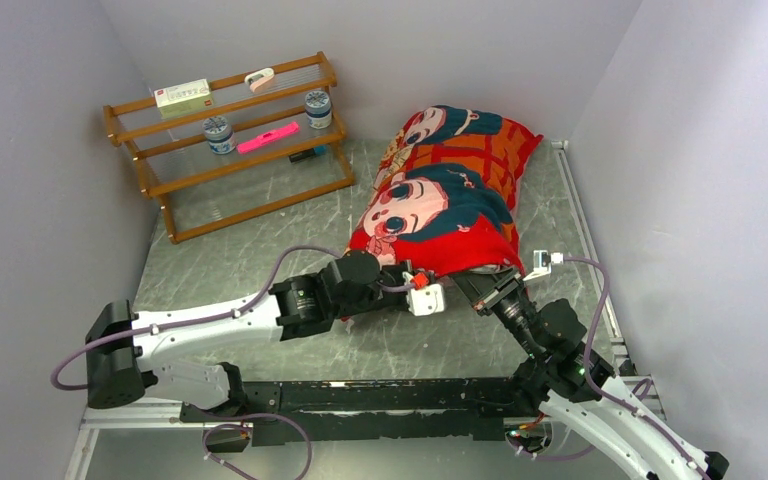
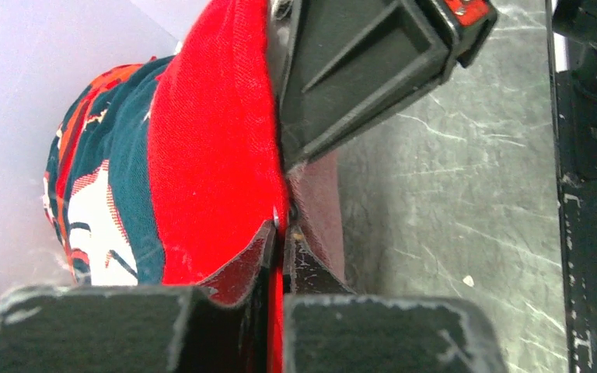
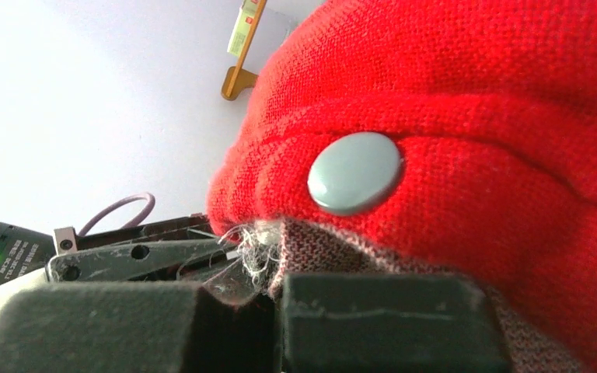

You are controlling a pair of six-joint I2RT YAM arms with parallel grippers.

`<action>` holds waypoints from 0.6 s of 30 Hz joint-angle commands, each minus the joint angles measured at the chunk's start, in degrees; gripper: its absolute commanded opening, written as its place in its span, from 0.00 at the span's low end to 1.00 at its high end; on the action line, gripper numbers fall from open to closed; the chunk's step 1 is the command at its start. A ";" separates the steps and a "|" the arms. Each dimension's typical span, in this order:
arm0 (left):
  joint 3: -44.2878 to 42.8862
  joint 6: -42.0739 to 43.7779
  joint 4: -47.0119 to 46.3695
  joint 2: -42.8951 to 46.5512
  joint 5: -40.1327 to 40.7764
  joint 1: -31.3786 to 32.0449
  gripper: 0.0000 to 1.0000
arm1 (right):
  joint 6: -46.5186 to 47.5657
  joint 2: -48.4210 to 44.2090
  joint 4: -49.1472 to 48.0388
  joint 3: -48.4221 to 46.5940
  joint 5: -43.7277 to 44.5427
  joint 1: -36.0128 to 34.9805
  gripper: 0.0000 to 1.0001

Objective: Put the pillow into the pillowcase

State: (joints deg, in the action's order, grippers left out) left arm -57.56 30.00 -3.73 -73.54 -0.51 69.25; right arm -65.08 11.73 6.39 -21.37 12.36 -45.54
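Note:
The pillowcase (image 1: pixel 440 190), red with teal-haired cartoon faces, lies plump and bulging on the table toward the back right. The pillow is hidden; no white fabric shows. My left gripper (image 1: pixel 415 285) is at the case's near edge, and in the left wrist view it (image 2: pixel 288 225) is shut on a fold of the red pillowcase (image 2: pixel 210 155). My right gripper (image 1: pixel 480 280) meets the same near edge from the right. In the right wrist view it (image 3: pixel 268 287) is shut on the frayed hem of the pillowcase (image 3: pixel 474 93), just below a grey snap button (image 3: pixel 355 172).
A wooden rack (image 1: pixel 230 150) stands at the back left with two jars, a pink item and a small box. Grey walls close in on the left, back and right. A black rail (image 1: pixel 380 395) runs along the near edge. The other arm's gripper (image 2: pixel 373 70) sits close above the left fingers.

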 commanded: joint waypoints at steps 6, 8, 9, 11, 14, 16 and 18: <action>-0.79 -0.92 6.52 5.01 -0.47 1.75 0.05 | -2.08 -0.63 -10.50 -2.18 0.69 -0.16 0.00; -0.99 -1.61 6.52 4.48 1.16 1.68 0.07 | -1.97 -0.82 -11.09 -1.98 0.18 -0.16 0.00; -1.17 -1.50 6.35 4.17 2.28 1.67 0.08 | -1.73 -0.78 -11.09 -2.05 -0.19 -0.15 0.00; -1.68 -1.52 5.36 3.63 3.09 1.67 0.08 | -0.81 -0.70 -10.59 -2.50 -1.38 -0.10 0.00; -2.23 -1.27 4.17 2.86 2.02 1.67 0.10 | -0.77 -1.44 -9.42 -2.33 -2.60 -0.16 0.00; -2.33 -1.35 4.17 2.15 1.67 1.67 0.12 | -1.72 -2.94 -9.57 -1.31 -2.42 -0.16 0.00; -1.92 -1.51 2.25 1.62 1.03 1.67 0.12 | -2.37 -4.04 -10.27 -0.36 -2.06 -0.16 0.00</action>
State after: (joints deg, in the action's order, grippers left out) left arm -57.58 29.28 1.41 -70.76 1.58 70.37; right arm -66.00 10.68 6.44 -21.10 11.18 -45.54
